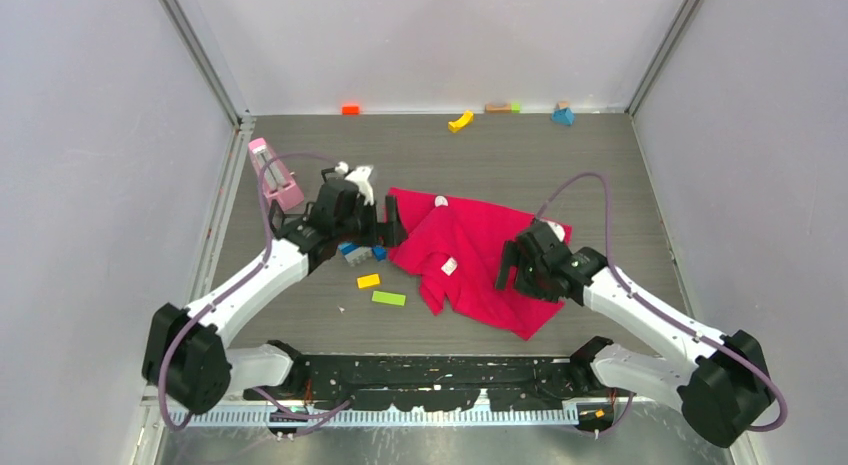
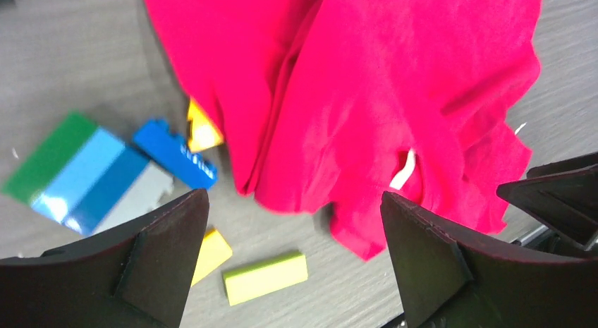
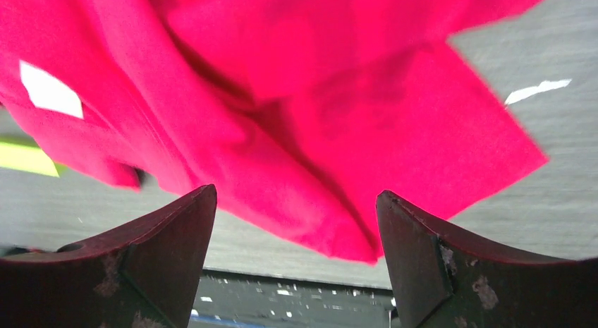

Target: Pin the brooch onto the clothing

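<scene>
Over grey bench (image 1: 600, 165) | seeing clothing (image 1: 480, 245) lying crumpled mid-bench | reading tiny pale piece on far edge of shirt as likely brooch (image 1: 441, 201) | finding left tool (image 2: 294, 197) spread, empty, at shirt's edge | finding right tool (image 3: 296, 194) spread, empty, over cloth | judging step: approach, nothing gripped yet | next: needing brooch pickup, cloth steadying

Readable text: none in any view.
Neck label (image 3: 49, 90): white patch on the red T-shirt (image 3: 296, 116), upper left of the right wrist view; no print can be made out.
Blue brick (image 2: 175, 153): pale marks along its edge, left of centre in the left wrist view, too blurred to read.
</scene>
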{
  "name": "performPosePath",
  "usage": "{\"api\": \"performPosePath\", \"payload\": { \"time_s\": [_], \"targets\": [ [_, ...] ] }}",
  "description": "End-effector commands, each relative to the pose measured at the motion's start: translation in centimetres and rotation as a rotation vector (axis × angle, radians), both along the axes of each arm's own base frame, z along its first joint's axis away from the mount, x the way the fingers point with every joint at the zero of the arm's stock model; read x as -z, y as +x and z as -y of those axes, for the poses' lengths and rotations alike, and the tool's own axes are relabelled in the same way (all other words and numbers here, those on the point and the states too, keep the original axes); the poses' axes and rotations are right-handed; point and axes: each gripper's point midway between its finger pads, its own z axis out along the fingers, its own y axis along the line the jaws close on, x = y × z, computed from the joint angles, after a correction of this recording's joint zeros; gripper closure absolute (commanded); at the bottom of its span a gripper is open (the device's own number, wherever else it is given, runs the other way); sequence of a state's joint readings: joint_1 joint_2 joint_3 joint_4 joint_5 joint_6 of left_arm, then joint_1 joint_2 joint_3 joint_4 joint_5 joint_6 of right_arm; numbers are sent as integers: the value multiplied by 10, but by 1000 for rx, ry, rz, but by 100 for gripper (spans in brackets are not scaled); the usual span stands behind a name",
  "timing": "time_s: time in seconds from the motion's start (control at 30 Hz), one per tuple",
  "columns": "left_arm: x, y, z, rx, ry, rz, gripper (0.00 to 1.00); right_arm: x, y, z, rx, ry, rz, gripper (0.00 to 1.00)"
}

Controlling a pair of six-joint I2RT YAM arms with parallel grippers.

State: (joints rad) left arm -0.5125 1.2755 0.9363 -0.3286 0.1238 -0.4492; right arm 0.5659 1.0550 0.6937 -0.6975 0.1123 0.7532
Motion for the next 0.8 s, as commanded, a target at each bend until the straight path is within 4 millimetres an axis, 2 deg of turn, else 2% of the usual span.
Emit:
{"api": "performPosePath", "payload": {
  "time_s": [0.0, 0.13, 0.3, 0.43, 0.6, 0.77],
  "targets": [
    [31, -30, -8, -80, -91, -78, 5, 3, -25, -13, 21, 57, -5, 11],
    [45, -37, -2, -99, -173, -100, 9, 18, -39, -10, 58, 44, -13, 13],
    [52, -34, 9, -100, -242, -122, 26, 32, -53, -10, 71, 51, -30, 20],
    [61, -27, 16, -127, -292, -139, 27, 35, -59, -13, 71, 66, -38, 25],
    [70, -22, 30, -105, -342, -179, 30, 40, -65, -12, 71, 61, -53, 25],
    [81, -22, 34, -103, -345, -215, 33, 47, -67, -8, 86, 49, -56, 27]
  ]
}}
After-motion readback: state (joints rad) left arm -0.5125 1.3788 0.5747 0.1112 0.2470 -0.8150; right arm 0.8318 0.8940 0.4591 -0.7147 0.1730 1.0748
